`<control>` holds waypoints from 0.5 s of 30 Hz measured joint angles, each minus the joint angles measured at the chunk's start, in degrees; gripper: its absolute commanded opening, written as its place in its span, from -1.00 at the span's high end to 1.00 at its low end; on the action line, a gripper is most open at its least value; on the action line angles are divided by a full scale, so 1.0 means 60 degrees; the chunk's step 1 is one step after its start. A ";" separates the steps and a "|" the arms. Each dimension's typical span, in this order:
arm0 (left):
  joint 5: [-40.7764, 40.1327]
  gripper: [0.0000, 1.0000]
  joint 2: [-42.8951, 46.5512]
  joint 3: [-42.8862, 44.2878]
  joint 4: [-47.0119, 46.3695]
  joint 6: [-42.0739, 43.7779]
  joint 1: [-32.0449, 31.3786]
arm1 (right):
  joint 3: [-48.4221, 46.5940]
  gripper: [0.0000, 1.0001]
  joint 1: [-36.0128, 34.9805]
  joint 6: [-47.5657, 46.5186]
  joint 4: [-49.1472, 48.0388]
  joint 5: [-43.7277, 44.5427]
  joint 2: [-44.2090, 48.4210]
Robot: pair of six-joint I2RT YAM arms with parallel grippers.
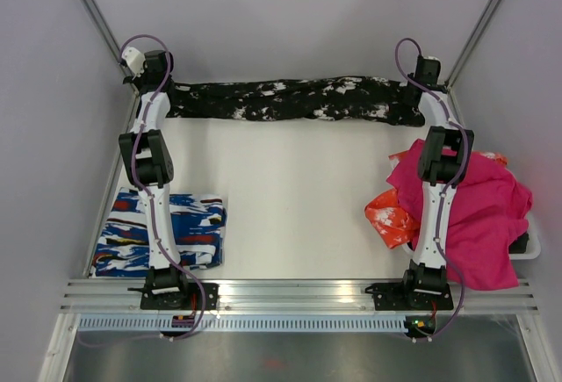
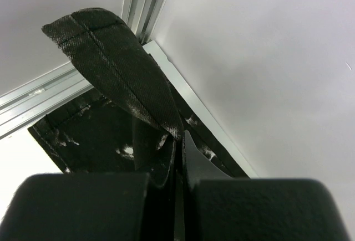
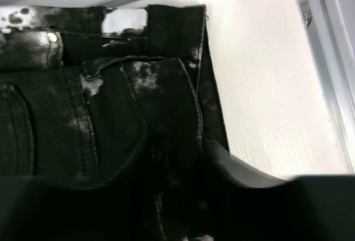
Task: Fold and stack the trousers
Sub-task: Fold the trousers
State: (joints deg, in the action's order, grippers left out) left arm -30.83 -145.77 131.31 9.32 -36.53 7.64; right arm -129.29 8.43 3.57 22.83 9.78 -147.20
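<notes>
The trousers, black with white splatter, lie stretched in a long band along the table's far edge. My left gripper is at their left end. In the left wrist view it is shut on a leg hem, which stands up as a flap above the fingers. My right gripper is down at the right end, on the waistband. In the right wrist view its fingers stand apart, astride a raised fold of the trousers near the button, and the gripper is open around that cloth.
A folded blue, white and red garment lies at the near left beside the left arm. A magenta cloth over an orange one is piled at the right. Walls and aluminium rails stand close behind the trousers.
</notes>
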 measured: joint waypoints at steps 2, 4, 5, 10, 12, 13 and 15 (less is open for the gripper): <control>0.0007 0.95 0.0000 0.0000 0.0000 0.0033 0.0000 | -0.0015 0.86 0.0007 -0.0011 -0.0076 -0.0197 0.0004; 0.0015 0.95 0.0000 0.0000 -0.0004 0.0066 -0.0022 | -0.0029 1.00 -0.0011 0.0044 -0.0237 -0.0295 0.0004; 0.0015 0.95 0.0000 0.0000 -0.0004 0.0076 -0.0033 | -0.0029 1.00 -0.0015 0.0036 -0.0288 -0.0310 0.0004; 0.0011 0.95 0.0000 0.0000 -0.0007 0.0153 -0.0106 | 0.0412 1.00 0.0000 0.0047 -0.1027 -0.0419 0.0317; 0.0000 0.95 0.0004 0.0000 -0.0011 0.0182 -0.0120 | 0.0951 1.00 0.0000 0.0084 -0.1548 -0.0452 0.0703; -0.0022 0.95 0.0004 0.0000 -0.0015 0.0193 -0.0127 | 0.1195 1.00 0.0000 0.0117 -0.1836 -0.0470 0.0914; -0.0076 0.95 0.0015 0.0000 -0.0044 0.0211 -0.0124 | 0.1581 1.00 -0.0004 0.0142 -0.2393 -0.0521 0.1308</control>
State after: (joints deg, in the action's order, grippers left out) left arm -31.29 -145.69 131.31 9.06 -35.27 6.90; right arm -119.81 8.40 4.43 8.47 6.66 -139.35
